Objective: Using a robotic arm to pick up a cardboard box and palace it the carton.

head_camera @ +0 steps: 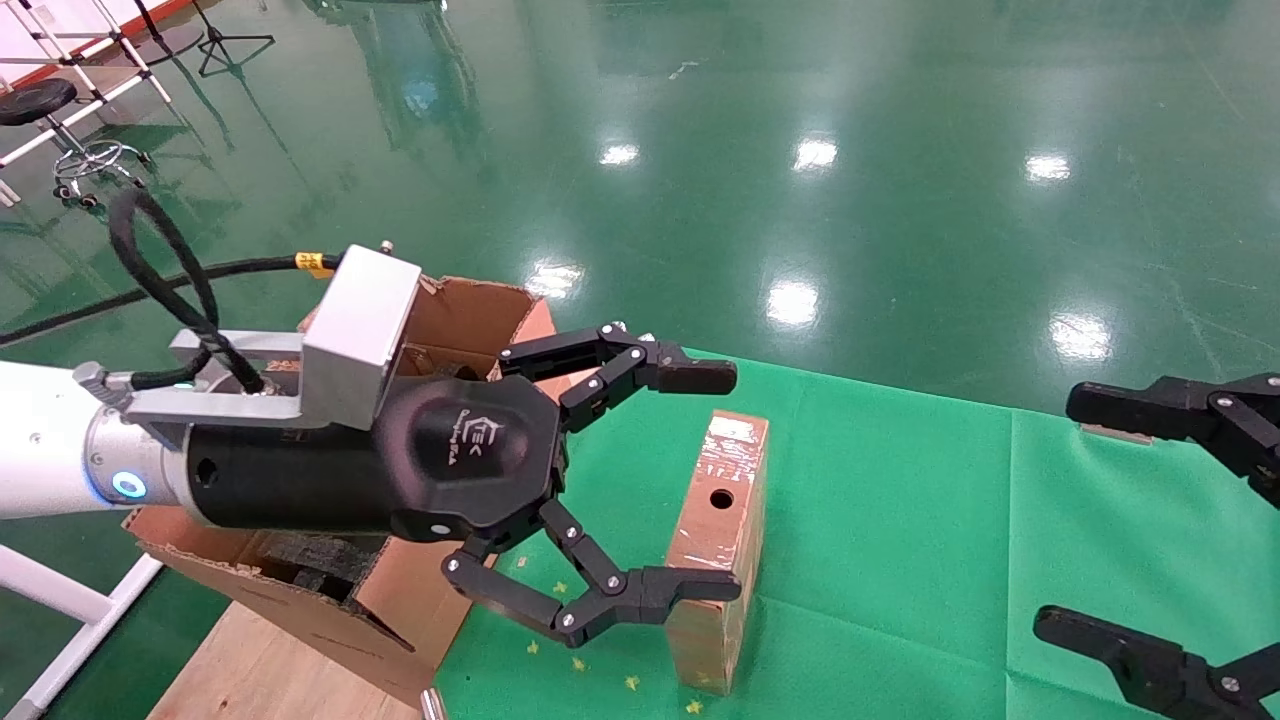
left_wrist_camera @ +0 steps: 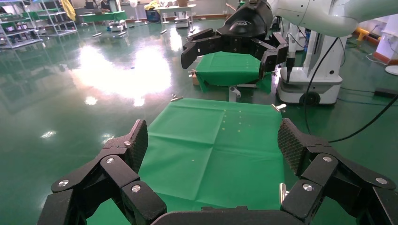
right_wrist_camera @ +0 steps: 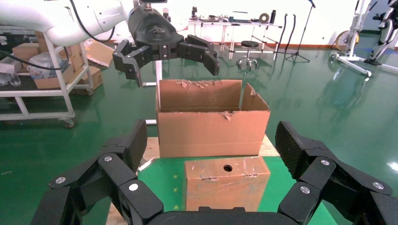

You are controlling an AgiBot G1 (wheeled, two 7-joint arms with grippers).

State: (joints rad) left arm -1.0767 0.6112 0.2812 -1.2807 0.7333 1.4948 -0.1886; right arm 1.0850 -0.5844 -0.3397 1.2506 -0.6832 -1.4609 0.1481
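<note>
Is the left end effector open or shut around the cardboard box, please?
Open. In the head view the left end effector has its fingers spread above the cardboard box, with green cloth showing between.

Lighting: bright, even, overhead. Round white glare spots on glossy green floor [head_camera: 900, 200] in head view; broad washed-out glare patch on floor in left wrist view. Shiny tape on cardboard box [head_camera: 722, 540] catches highlights at top face. Shadows soft, short, under box on green cloth [head_camera: 950, 560]. Focus sharp throughout; mild wide-angle bending at frame edges. Far background in right wrist view overexposed.
</note>
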